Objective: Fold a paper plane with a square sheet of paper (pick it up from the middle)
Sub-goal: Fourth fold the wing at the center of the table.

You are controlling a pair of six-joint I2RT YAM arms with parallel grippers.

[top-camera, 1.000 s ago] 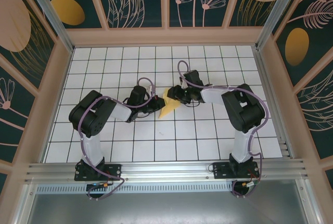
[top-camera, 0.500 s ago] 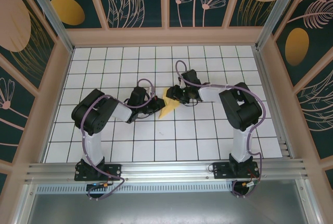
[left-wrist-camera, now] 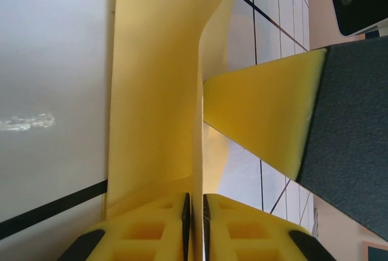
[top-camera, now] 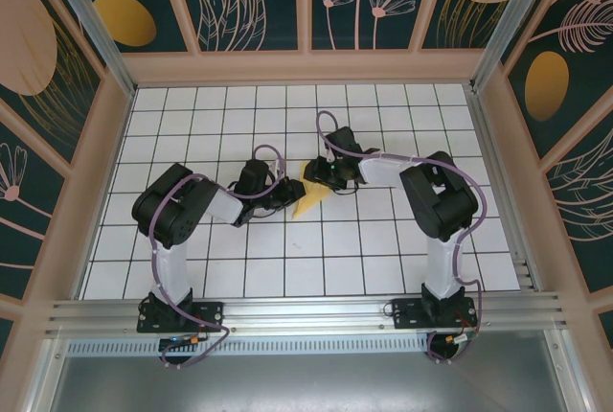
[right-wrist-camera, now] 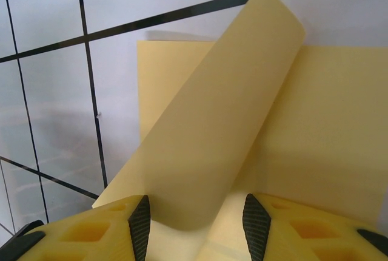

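Note:
The yellow sheet of paper (top-camera: 309,195) lies folded into a narrow pointed shape at the middle of the white grid table (top-camera: 287,268). My left gripper (top-camera: 290,192) is at its left side. In the left wrist view the left gripper (left-wrist-camera: 195,215) is shut on a thin upright edge of the paper (left-wrist-camera: 154,91). My right gripper (top-camera: 323,174) is over the paper's far end. In the right wrist view the right gripper (right-wrist-camera: 197,220) stands open, with a curled flap of the paper (right-wrist-camera: 218,127) rising between its fingers; the rest of the sheet lies flat beneath.
One yellow and black finger of the right gripper (left-wrist-camera: 267,112) reaches into the left wrist view close to the upright paper. Tan walls (top-camera: 306,67) enclose the table on three sides. An aluminium rail (top-camera: 306,311) runs along the near edge.
The right gripper has crept left and a little farther over the paper's far end. The left gripper has kept its hold and barely moved.

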